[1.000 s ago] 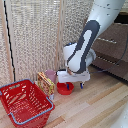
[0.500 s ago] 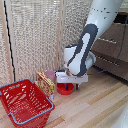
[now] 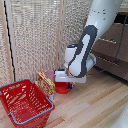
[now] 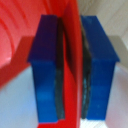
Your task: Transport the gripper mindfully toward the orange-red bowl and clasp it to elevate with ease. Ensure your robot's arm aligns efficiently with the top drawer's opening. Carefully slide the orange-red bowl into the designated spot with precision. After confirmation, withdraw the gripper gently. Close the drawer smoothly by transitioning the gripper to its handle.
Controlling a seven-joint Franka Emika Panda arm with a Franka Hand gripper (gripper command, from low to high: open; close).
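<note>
Bowl [image 3: 62,88] sits on wood floor [image 3: 95,105], in front of slatted screen [image 3: 35,40], just beside box [image 3: 45,83] and near red basket [image 3: 22,102].

Gripper [image 3: 68,85] low over bowl's right side. Wrist view: blue fingers [image 4: 45,70] nearly closed, thin red rim [image 4: 74,60] pinched between pads.

Step in hand, by judgement: secure clasp, then lift.
- Squeeze firm; glossy rim may slip.
- Rise straight, slow; bowl may tilt on one-sided pinch.
- Clear box before swinging toward drawer [image 3: 111,41] on exterior view's right.
</note>
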